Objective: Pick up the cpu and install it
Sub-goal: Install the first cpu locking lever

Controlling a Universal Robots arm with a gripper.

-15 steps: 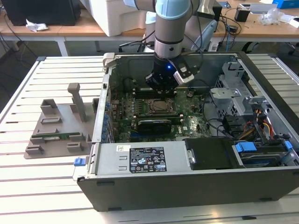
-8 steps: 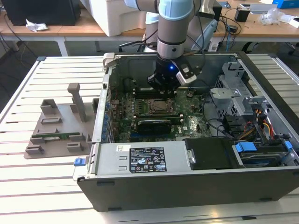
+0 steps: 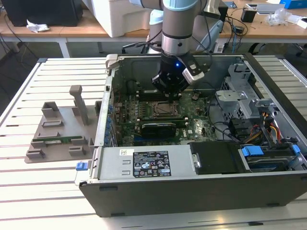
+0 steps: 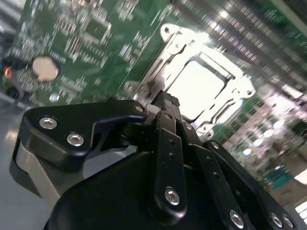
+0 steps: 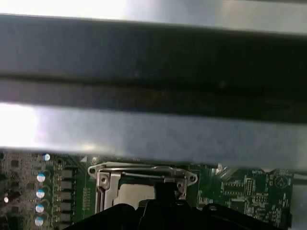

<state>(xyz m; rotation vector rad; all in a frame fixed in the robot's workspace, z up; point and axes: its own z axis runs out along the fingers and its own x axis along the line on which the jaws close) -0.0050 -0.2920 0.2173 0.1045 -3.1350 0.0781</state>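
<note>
No legible text; white label [image 3: 151, 164] on case, print unreadable

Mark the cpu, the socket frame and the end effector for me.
cpu [image 4: 196, 86], second wrist view: middle of its bright silvery top.
socket frame [image 5: 103, 178], first wrist view: metal corner beside the chip.
end effector [image 4: 165, 103], second wrist view: fingertips, just at the socket's edge.

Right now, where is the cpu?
The cpu lies in the metal-framed socket on the green motherboard, just ahead of the gripper in both wrist views.
</note>
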